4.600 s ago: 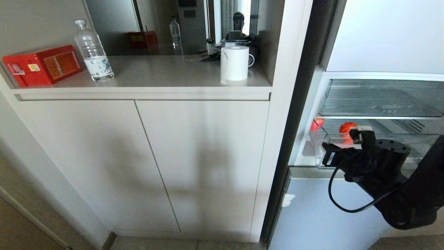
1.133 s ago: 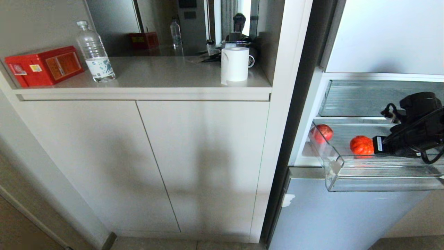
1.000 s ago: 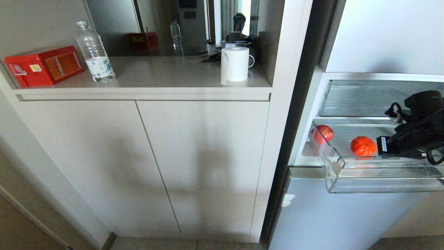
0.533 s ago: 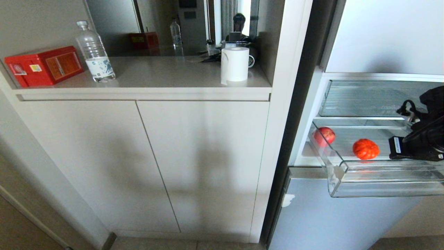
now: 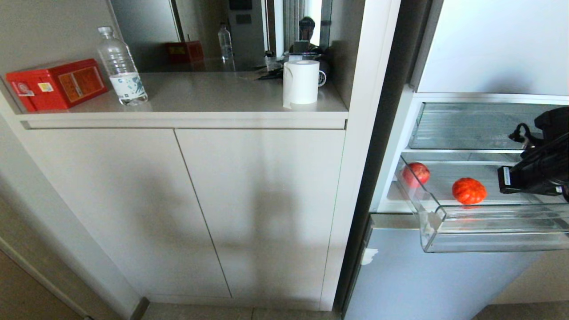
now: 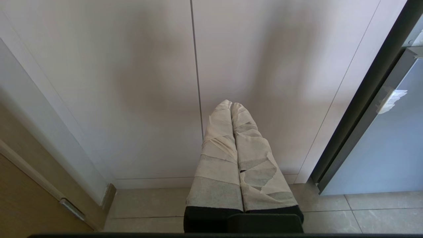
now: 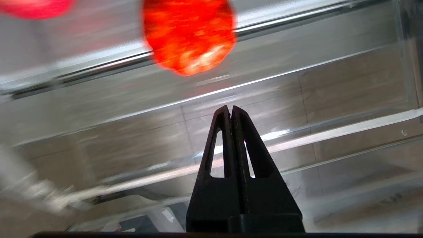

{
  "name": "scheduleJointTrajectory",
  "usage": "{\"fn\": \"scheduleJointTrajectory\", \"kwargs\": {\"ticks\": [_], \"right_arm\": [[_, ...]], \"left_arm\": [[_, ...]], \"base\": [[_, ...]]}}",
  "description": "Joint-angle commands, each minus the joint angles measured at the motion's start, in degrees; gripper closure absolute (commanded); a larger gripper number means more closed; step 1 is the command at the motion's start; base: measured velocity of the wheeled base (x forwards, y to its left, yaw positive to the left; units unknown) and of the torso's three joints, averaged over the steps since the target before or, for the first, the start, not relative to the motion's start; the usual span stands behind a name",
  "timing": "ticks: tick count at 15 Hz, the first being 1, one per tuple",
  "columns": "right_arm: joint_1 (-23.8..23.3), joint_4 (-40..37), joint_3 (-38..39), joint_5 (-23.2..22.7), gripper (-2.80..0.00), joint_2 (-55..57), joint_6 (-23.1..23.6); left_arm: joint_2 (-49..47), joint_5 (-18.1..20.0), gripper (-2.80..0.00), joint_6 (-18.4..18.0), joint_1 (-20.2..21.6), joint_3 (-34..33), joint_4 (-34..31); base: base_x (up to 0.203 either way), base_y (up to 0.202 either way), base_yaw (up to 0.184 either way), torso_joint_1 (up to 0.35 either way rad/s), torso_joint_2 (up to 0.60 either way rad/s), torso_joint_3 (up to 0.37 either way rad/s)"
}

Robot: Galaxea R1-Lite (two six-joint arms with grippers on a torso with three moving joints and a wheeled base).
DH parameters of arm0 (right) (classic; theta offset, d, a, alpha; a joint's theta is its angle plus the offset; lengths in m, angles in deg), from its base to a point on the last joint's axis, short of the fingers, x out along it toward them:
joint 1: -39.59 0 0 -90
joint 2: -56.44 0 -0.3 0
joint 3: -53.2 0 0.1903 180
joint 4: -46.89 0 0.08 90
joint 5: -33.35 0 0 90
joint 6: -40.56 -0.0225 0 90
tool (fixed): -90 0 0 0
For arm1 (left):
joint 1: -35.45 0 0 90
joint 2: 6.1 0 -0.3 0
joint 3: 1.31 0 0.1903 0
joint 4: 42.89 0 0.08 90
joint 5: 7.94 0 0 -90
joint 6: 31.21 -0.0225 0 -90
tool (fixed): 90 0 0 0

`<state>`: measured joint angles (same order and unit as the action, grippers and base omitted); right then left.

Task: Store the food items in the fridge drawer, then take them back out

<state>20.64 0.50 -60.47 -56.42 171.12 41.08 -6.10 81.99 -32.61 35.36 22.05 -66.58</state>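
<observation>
Holding two red fruits [image 5: 469, 190]: fridge drawer [image 5: 489, 231] | right hand [image 7: 231, 110]: closed, empty, above drawer

Orange-red ribbed fruit [image 5: 469, 190]; red tin [image 5: 57, 83]; white paper roll [image 5: 301, 82].

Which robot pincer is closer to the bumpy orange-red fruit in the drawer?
The right. The right pincer is shut, over the open fridge drawer, beside the bumpy orange-red fruit without touching. The left pincer is down by the cabinet doors, far from it.
</observation>
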Motion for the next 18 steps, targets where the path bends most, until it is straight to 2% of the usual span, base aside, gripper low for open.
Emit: {"fn": "scheduleJointTrajectory", "kwargs": {"ticks": [1, 9, 18], "right_arm": [[-1.59, -0.19, -0.94, 0.03, 0.00, 3.00, 0.19], [-8.11, -1.23, 1.58, -0.58, 0.00, 0.00, 4.05], [-10.25, -1.24, 7.97, -0.58, 0.00, -4.06, 5.85]], "left_arm": [[-0.09, -0.01, 0.00, 0.00, 0.01, 0.00, -0.02], [-0.09, -0.01, 0.00, 0.00, 0.01, 0.00, -0.02], [-0.09, -0.01, 0.00, 0.00, 0.01, 0.00, -0.02]], "base": [[0.000, 0.000, 0.000, 0.000, 0.00, 0.000], [0.000, 0.000, 0.000, 0.000, 0.00, 0.000], [0.000, 0.000, 0.000, 0.000, 0.00, 0.000]]}}
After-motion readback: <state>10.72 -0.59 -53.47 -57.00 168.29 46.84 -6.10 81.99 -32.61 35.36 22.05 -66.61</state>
